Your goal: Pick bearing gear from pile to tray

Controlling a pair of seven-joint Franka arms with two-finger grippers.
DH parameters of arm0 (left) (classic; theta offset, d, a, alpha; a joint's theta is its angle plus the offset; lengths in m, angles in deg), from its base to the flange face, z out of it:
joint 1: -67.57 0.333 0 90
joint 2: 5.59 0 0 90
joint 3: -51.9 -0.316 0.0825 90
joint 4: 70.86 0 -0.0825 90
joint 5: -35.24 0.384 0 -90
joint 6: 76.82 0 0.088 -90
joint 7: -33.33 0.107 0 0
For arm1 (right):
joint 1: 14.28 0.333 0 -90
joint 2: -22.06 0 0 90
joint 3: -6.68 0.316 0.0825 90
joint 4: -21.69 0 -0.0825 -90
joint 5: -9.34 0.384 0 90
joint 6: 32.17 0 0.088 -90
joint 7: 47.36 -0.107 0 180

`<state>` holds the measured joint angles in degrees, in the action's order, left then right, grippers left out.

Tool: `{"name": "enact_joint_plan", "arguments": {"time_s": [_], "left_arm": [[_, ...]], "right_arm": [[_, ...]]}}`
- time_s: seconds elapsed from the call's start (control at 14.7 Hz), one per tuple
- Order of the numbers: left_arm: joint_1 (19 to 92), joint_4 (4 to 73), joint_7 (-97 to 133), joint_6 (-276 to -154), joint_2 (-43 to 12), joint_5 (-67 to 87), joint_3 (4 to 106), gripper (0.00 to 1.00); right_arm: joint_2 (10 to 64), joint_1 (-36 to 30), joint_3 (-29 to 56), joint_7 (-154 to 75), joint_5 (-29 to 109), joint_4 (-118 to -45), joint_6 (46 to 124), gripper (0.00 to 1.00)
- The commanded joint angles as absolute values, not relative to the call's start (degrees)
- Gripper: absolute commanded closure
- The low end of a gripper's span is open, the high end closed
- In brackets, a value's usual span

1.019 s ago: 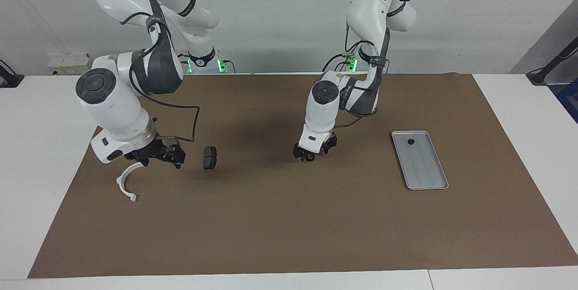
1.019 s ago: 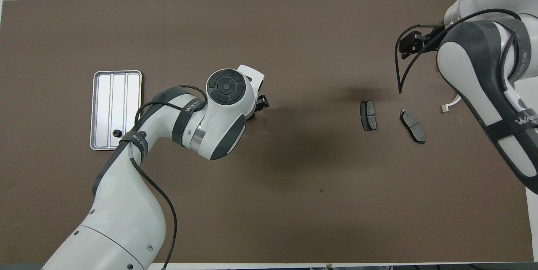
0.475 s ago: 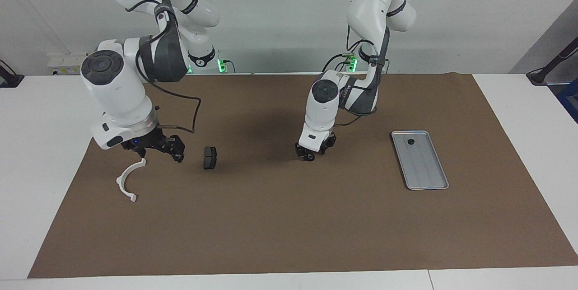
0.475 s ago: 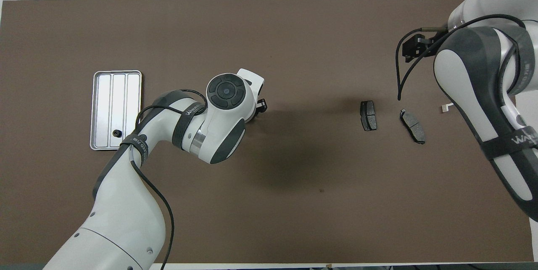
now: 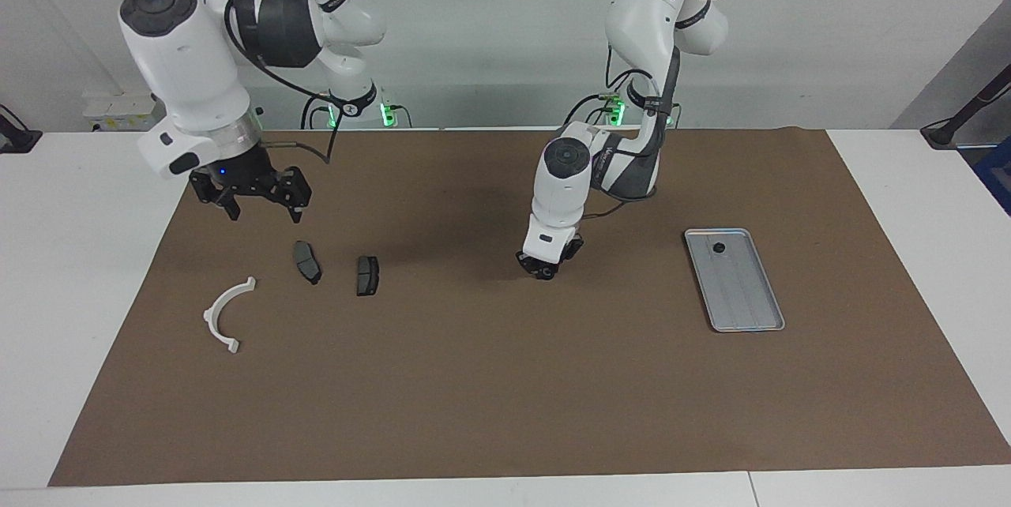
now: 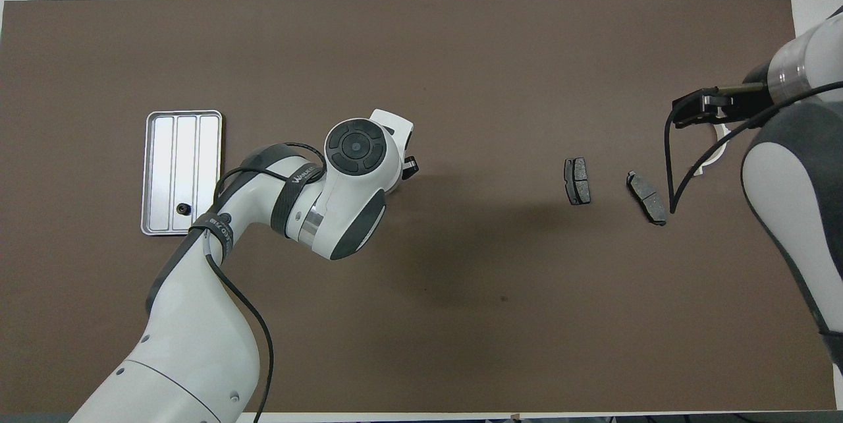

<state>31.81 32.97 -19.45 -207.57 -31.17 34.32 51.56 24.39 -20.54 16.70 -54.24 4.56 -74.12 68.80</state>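
Observation:
My left gripper (image 5: 544,270) is down at the mat's middle, shut on a small black round piece (image 5: 544,274); in the overhead view the wrist hides all but its tip (image 6: 408,169). The silver tray (image 5: 741,298) lies toward the left arm's end and holds one small black round piece (image 5: 718,248); both show in the overhead view, the tray (image 6: 164,146) and the piece (image 6: 182,209). My right gripper (image 5: 259,207) is open, raised above the mat, over no part. Two dark brake pads (image 5: 306,262) (image 5: 366,276) and a white half-ring (image 5: 225,313) lie on the mat.
A brown mat (image 5: 490,381) covers the white table. In the overhead view the pads (image 6: 577,180) (image 6: 647,197) lie side by side, and the right arm covers one end of the half-ring (image 6: 698,169).
My right gripper rose from beside the half-ring and drew back toward the robots, uncovering the second brake pad. My left gripper's fingers closed together at the mat.

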Motion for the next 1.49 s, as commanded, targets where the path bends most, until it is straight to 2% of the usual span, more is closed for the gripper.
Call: {"name": "enact_joint_plan", "arguments": {"time_s": [0.0,0.2,0.34,0.61,0.75,0.88,1.02,1.43], "left_arm": [[32.8,32.6,-19.8,-206.0,-29.4,35.8,50.8,0.84],[40.1,23.8,-10.3,-195.9,-29.2,38.0,51.1,0.93],[47.2,20.0,0.1,-189.1,-27.1,37.6,51.4,0.94],[61.7,18.2,27.5,-179.9,-24.8,34.4,51.0,0.94],[65.8,23.8,36.0,-184.2,-23.1,34.4,50.8,0.94],[66.4,32.5,36.8,-193.9,-21.5,34.4,50.8,0.94],[66.1,37.9,36.6,-201.0,-21.6,34.4,50.8,0.94],[66.6,44.2,36.9,-208.8,-21.7,34.4,50.8,0.94]], "right_arm": [[17.6,-19.3,16.2,-53.0,6.5,-80.4,68.1,0.0],[17.9,-19.5,16.2,-53.1,9.1,-79.3,63.7,0.0],[17.9,-19.4,16.2,-53.1,9.1,-79.3,63.5,0.0],[17.8,-19.5,16.3,-53.0,9.3,-78.9,62.3,0.0],[17.8,-19.4,16.4,-53.1,9.4,-78.4,62.4,0.0],[18.0,-19.4,16.3,-53.2,10.6,-77.6,62.4,0.0],[17.8,-19.4,16.3,-53.2,10.7,-77.4,62.3,0.0],[17.5,-19.3,16.4,-53.2,10.9,-77.1,62.4,0.0]]}}
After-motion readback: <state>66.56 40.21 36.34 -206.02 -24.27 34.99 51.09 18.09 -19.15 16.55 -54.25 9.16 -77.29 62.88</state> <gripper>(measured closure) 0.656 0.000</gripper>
